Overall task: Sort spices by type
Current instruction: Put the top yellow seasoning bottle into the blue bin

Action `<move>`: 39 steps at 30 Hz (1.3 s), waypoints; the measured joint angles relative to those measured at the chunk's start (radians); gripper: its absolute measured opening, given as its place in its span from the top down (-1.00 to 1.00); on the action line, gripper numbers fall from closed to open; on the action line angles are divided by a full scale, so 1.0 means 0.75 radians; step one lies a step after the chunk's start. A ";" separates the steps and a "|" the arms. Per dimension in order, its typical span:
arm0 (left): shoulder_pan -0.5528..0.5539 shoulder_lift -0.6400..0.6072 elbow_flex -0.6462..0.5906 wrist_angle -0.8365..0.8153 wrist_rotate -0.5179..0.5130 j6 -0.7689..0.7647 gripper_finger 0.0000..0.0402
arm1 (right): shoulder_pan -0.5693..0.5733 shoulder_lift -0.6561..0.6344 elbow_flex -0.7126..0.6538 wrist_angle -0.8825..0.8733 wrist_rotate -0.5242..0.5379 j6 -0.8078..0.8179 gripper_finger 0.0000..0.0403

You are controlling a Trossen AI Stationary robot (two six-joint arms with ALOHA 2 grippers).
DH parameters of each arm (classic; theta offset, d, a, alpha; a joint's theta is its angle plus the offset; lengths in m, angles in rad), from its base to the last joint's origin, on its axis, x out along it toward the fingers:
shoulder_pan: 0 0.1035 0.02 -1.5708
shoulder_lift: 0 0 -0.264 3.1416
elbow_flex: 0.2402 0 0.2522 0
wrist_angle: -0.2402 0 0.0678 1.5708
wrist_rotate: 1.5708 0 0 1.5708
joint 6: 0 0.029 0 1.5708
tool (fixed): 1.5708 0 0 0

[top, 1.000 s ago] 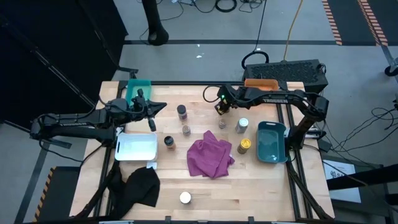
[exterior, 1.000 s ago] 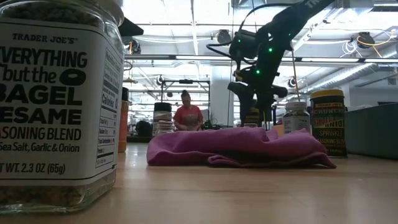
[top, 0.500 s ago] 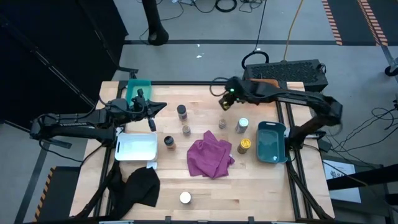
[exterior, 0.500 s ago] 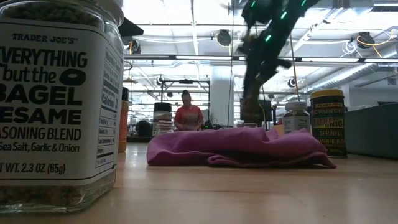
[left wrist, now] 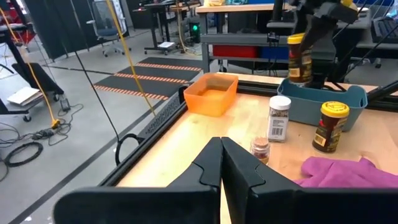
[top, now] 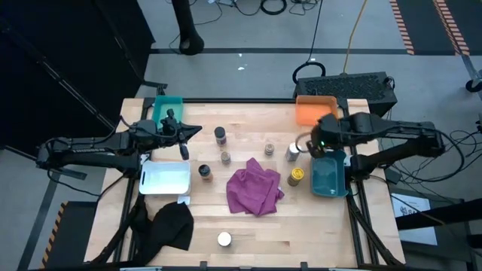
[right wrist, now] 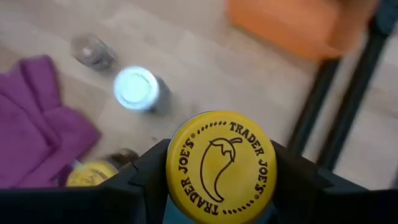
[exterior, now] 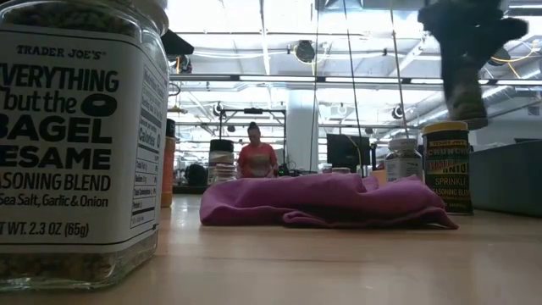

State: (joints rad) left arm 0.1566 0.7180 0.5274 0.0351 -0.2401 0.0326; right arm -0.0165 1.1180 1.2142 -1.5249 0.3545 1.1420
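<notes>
In your overhead frame, left of centre, the left gripper [top: 183, 140] hangs with its fingers pressed together and nothing between them, just above the white tray [top: 164, 178], whose bare floor looks empty. Up and left of it sits the green tray [top: 167, 110]; you cannot tell what it holds, since the arm covers part of it.

Moving right, loose spice jars stand on the wood: a black-lidded jar [top: 220, 134], a small brown jar [top: 225, 157], a dark jar [top: 204, 172], and a white-lidded jar [top: 224, 239] at bottom centre. The magenta cloth [top: 256, 189] lies mid-frame, with another small jar [top: 269, 149] above it, then a silver-lidded jar [top: 293, 151] and a yellow-lidded jar [top: 296, 176].

At upper right the orange tray [top: 314, 110] looks empty. Below it, your right gripper [right wrist: 216, 163] is clamped on a yellow-capped jar [right wrist: 214, 163], held above the blue tray [top: 328, 173], whose visible floor shows nothing inside.
</notes>
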 joint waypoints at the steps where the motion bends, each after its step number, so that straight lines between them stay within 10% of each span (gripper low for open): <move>1: 0.000 0.000 0.000 -0.003 0.000 0.000 0.96 | 0.024 -0.001 0.000 -0.041 0.026 0.056 0.03; 18: 0.000 0.000 0.000 -0.029 -0.001 0.000 0.96 | 0.105 -0.059 -0.616 0.364 -0.005 0.191 0.03; 30: 0.000 0.000 0.000 -0.036 -0.002 0.004 0.96 | 0.185 -0.052 -0.668 0.464 0.116 0.207 0.01; 39: 0.000 0.000 0.000 -0.035 -0.003 0.001 0.96 | 0.189 -0.063 -0.660 0.436 0.045 0.220 -0.56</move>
State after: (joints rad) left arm 0.1566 0.7181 0.5276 0.0086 -0.2423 0.0332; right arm 0.1253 1.0706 0.7191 -1.1980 0.3885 1.3068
